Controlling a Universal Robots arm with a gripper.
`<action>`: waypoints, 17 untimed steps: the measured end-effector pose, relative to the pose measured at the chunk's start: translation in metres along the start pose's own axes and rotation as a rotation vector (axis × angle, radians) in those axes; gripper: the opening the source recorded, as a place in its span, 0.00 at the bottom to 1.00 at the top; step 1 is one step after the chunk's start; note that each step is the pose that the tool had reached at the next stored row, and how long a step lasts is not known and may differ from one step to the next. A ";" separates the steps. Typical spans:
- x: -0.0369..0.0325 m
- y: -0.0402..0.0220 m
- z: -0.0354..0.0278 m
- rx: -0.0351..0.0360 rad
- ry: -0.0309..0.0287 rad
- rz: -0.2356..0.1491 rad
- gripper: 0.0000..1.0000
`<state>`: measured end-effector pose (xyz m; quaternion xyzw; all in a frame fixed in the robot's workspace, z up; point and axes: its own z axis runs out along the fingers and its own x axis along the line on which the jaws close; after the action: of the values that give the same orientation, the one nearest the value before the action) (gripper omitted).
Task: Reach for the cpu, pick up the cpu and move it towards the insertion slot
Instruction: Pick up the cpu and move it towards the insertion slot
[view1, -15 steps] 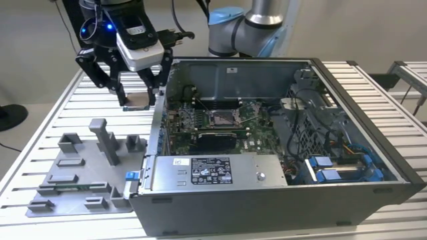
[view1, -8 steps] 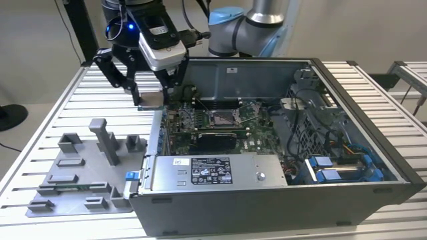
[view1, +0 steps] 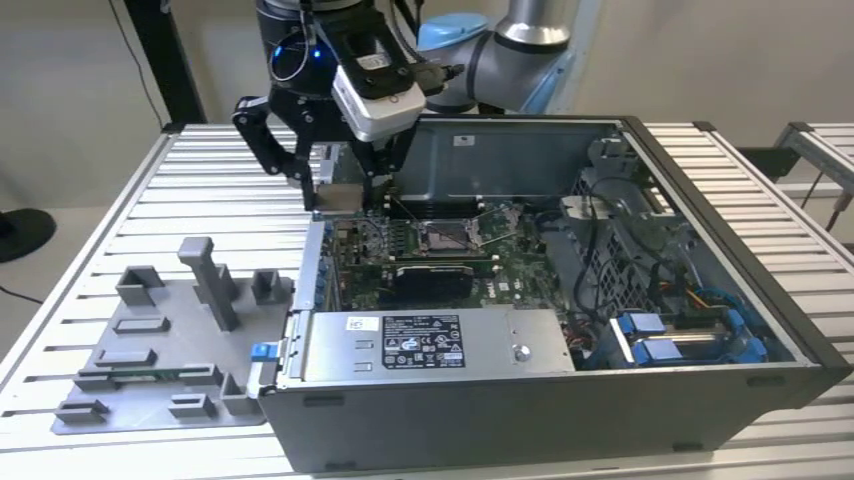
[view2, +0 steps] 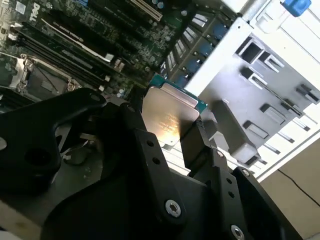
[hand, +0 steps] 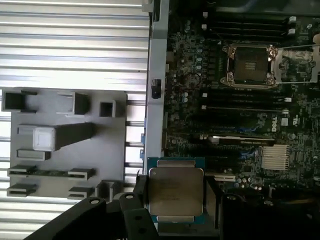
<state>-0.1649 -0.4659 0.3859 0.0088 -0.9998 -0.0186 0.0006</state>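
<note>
Clamped in your claw (hand: 175, 197), the cpu (hand: 175, 192) is hanging at lower centre; the insertion slot (hand: 248, 66), upper right, is waiting.

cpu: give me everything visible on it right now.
The cpu is a thin square chip with a pale metallic lid on a green-edged board. It is clamped between the black fingers of the hand, lifted above the case's edge and short of the insertion slot.
</note>
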 end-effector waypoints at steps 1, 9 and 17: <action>-0.0042 0.0000 0.0001 -0.0001 0.0000 0.000 0.00; -0.0387 -0.0004 0.0007 0.0000 0.0008 0.000 0.00; -0.0751 0.0010 0.0020 -0.0001 0.0061 0.000 0.00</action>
<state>-0.0898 -0.4635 0.3838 0.0087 -0.9998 -0.0186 0.0037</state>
